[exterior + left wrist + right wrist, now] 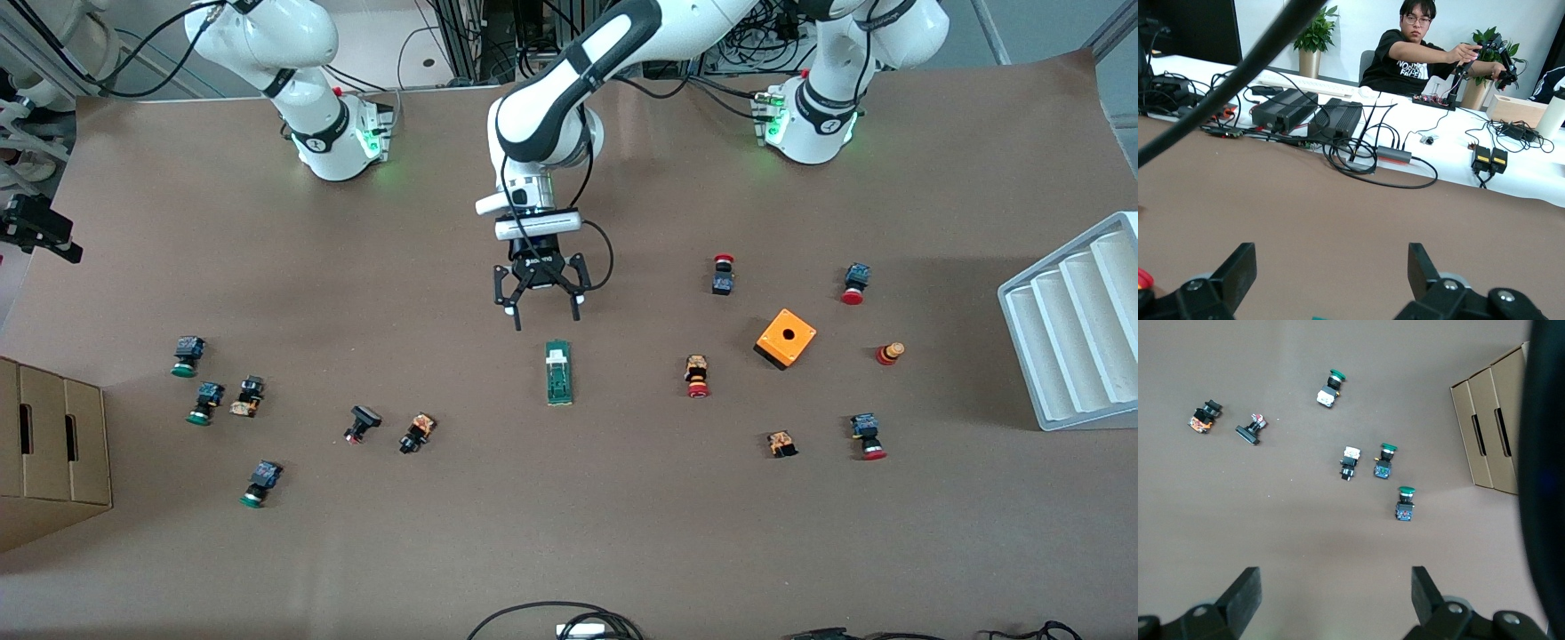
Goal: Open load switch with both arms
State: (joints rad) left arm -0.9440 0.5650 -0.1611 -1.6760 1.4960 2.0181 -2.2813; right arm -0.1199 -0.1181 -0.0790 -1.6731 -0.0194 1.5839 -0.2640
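One load switch (558, 372) (green) | left pincer (541, 307) wide, over table | right pincer (1335, 597) wide

Robotics lab. Two bench-mounted Franka arms (551, 98) over a brown paper-covered table (569, 533). Left wrist view, upper frame: seated operator (1418, 50), power supplies (1283, 109), loose cables (1365, 157).

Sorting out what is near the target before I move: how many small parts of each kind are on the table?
Green-capped push-buttons: 3
Red-capped push-buttons: 5
Small parts without a red or green cap: 4
Green load switch: 1
Orange box: 1
Total: 14
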